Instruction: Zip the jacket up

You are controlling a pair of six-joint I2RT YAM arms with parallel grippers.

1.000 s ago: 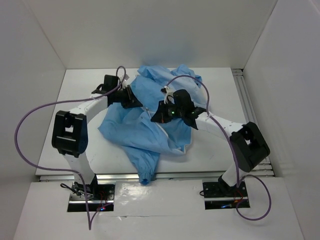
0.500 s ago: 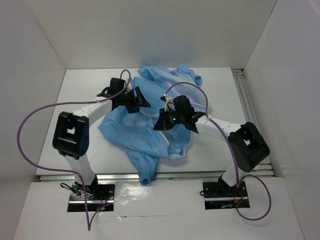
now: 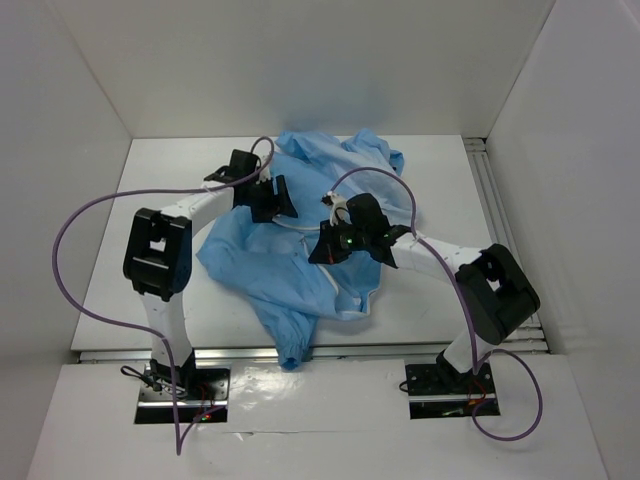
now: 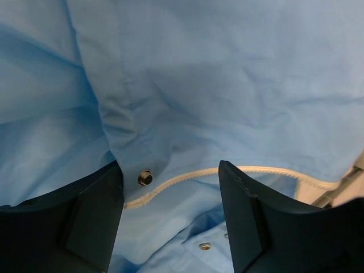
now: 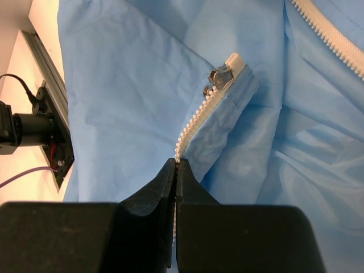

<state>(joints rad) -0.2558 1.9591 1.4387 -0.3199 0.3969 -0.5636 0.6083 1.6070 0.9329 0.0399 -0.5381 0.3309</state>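
The light blue jacket [image 3: 290, 265] lies crumpled in the middle of the white table, one sleeve hanging over the near edge. My left gripper [image 3: 274, 198] hovers open over its upper left part. In the left wrist view the left gripper [image 4: 170, 190] holds nothing; below it lie the white zipper edging [image 4: 193, 175] and a metal snap [image 4: 145, 177]. My right gripper [image 3: 322, 246] is at the jacket's centre. The right wrist view shows the right gripper [image 5: 176, 162] shut on a white zipper tape [image 5: 196, 122], a short way below the metal slider [image 5: 222, 75]. A second zipper tape [image 5: 335, 40] runs across the top right.
White walls close the table in on three sides. An aluminium rail [image 3: 503, 250] runs along the right edge and another along the near edge [image 3: 380, 350]. Purple cables loop above both arms. The left arm's base mount [image 5: 34, 128] shows at the left of the right wrist view.
The left gripper has opened and let go of the fabric, and the left arm has shifted right over the jacket. The right gripper has moved a little down and sideways and stays shut.
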